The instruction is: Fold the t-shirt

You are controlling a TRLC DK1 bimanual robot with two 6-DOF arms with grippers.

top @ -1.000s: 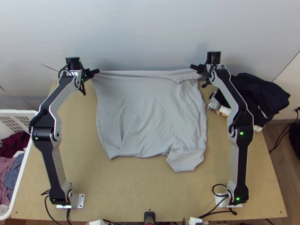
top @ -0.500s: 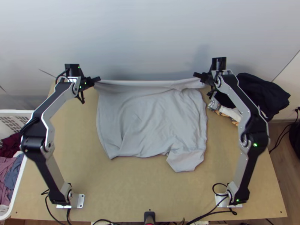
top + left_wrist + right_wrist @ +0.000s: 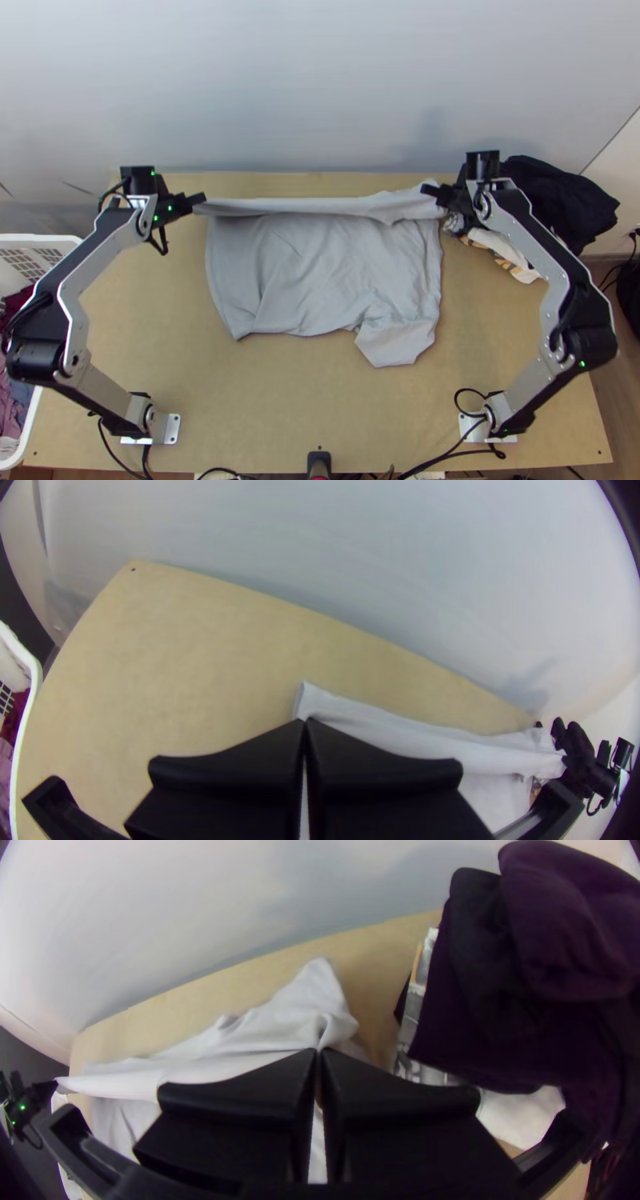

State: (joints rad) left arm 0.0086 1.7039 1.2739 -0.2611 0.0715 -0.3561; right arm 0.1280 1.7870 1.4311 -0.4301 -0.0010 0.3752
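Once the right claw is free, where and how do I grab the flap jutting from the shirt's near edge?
I'd pinch the flap at the middle of its near edge, coming low from the table's near side, one jaw under it. It lies flat and juts past the rest of the shirt, so that edge looks easiest to catch.

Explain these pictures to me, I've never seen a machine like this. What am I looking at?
It's a robot with two arms, each ending in a gripper with two black fingers. The top picture comes from a camera high above the table; the other two come from cameras on the wrists, looking past each gripper's own fingers. A grey t-shirt lies on the table, a bit wrinkled. The left gripper and right gripper each pinch it near its far edge, which stretches between them. Dark clothes are heaped at the right, and a white basket of laundry stands at the left.
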